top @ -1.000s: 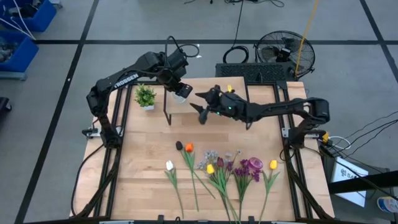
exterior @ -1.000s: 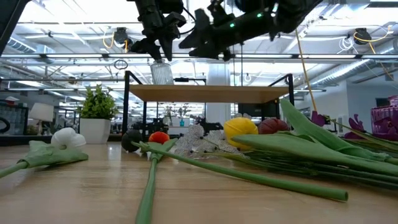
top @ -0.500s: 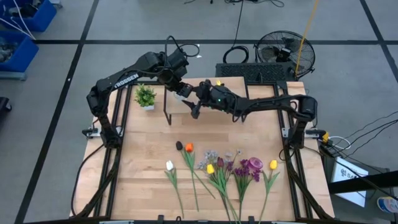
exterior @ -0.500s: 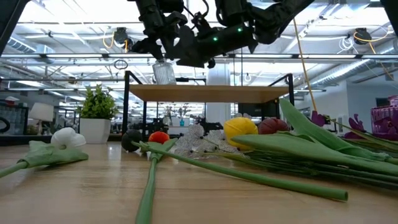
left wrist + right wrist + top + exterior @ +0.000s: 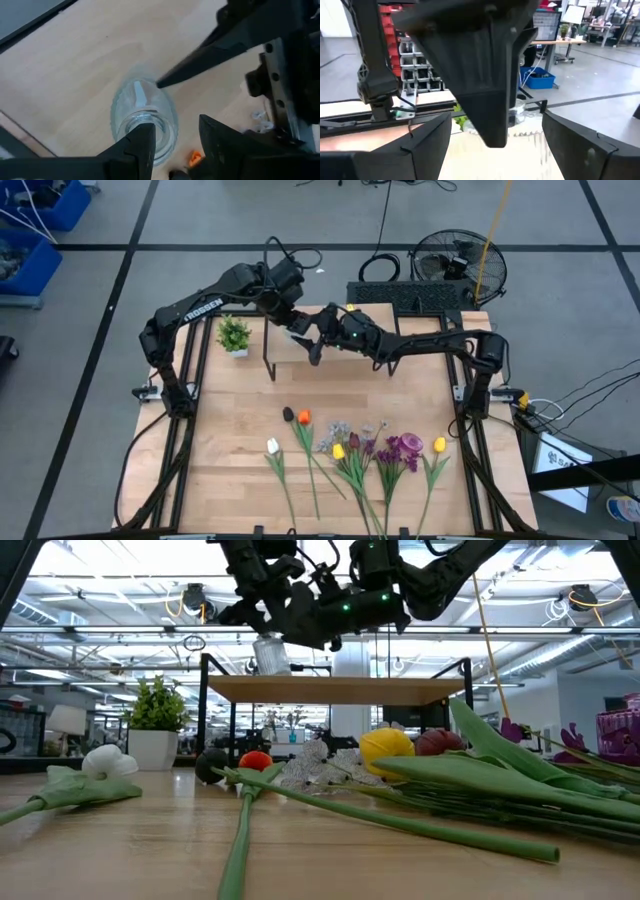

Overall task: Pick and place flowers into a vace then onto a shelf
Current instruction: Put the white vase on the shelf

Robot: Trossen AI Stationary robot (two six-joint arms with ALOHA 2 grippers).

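Left gripper (image 5: 172,142): pinching glass vase (image 5: 143,120) by its neck, just above shelf (image 5: 340,690) | Right gripper (image 5: 312,340): moved in beside vase, fingers opened wide, empty | Flowers (image 5: 355,455): lying near, on table (image 5: 230,430) | Meaning: handover maybe coming

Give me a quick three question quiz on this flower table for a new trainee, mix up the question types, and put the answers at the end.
1. True or false: the left end effector grips the neck of the clear glass vase.
2. Where is the vase held? A) flat on the table among the flowers; B) above the shelf; C) beside the fan.
3. Fill in: the right end effector stands ____, fingers spread, next to the vase.

Key: 1 true; 2 B; 3 open.
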